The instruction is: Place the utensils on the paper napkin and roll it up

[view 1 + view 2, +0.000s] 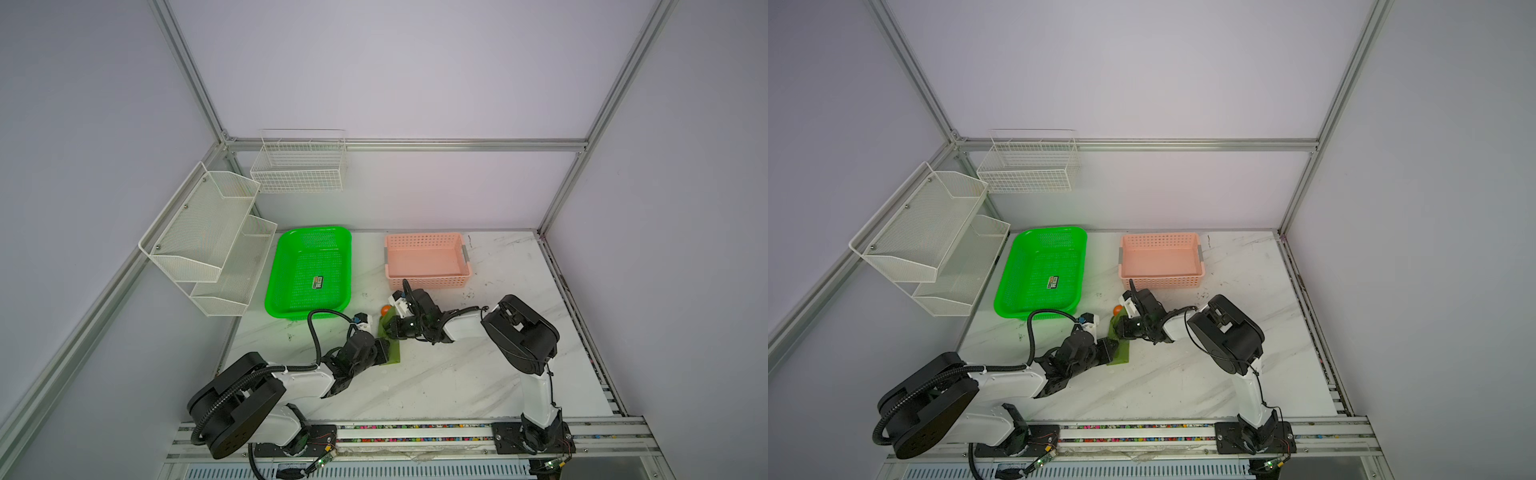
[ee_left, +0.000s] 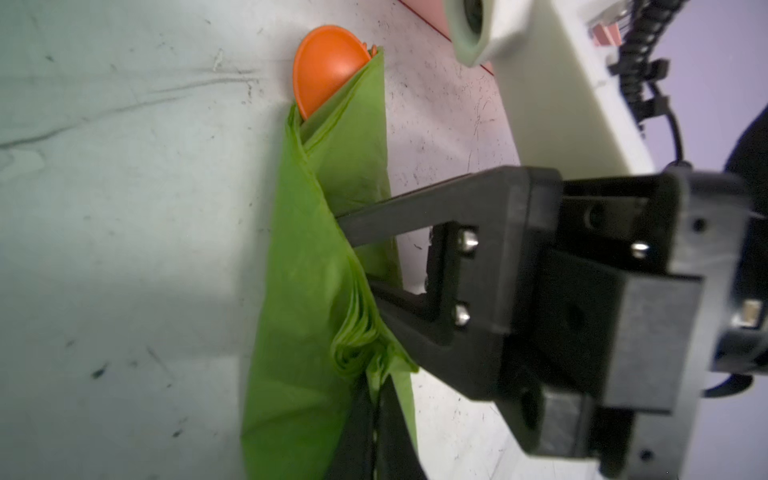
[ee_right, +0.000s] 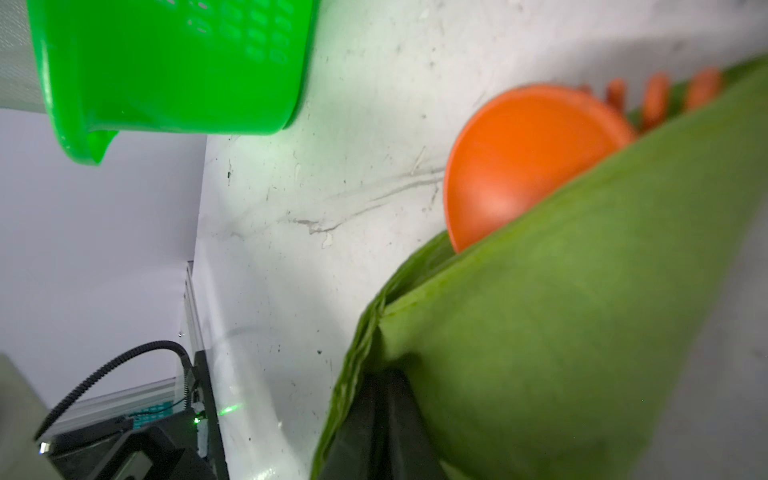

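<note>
The dull olive-green paper napkin lies on the white marble table, already wrapped around the orange plastic utensils. Only the round spoon bowl and the fork tines stick out (the knife is hidden). The left gripper is closed on the near end, probably so the roll cannot open. The right gripper has narrowly parted jaws at the middle fold.

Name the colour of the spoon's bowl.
Orange; the spoon's bowl shows best in the right wrist view.
</note>
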Tool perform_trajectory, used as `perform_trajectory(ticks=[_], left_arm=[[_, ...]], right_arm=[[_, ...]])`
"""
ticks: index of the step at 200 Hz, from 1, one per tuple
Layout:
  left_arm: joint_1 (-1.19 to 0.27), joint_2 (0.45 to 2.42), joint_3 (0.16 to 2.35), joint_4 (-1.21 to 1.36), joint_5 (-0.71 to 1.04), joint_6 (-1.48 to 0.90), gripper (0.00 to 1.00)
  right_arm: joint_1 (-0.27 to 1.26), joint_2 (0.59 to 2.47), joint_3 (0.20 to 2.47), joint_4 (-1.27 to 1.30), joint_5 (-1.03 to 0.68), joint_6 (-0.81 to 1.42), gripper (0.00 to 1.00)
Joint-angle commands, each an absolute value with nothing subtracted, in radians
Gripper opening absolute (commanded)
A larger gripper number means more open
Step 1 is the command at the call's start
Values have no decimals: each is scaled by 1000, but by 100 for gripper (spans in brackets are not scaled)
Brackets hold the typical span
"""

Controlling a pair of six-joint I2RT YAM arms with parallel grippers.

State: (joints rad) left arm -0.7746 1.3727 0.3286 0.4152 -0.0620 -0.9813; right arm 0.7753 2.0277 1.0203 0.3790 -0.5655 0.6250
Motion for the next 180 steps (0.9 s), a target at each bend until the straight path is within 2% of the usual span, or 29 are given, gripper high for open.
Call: perform_trajectory(ticks=[1, 118, 180], left_arm=[[-804, 1362, 297, 417, -4, -994, 0], [-805, 1465, 322, 332, -29, -1025, 0], [-805, 1359, 326, 272, -75, -1030, 0]], right_arm=[[781, 2051, 1031, 280, -495, 631, 21], [776, 1885, 1112, 118, -437, 640, 33], [775, 1814, 1112, -64, -360, 571, 34]])
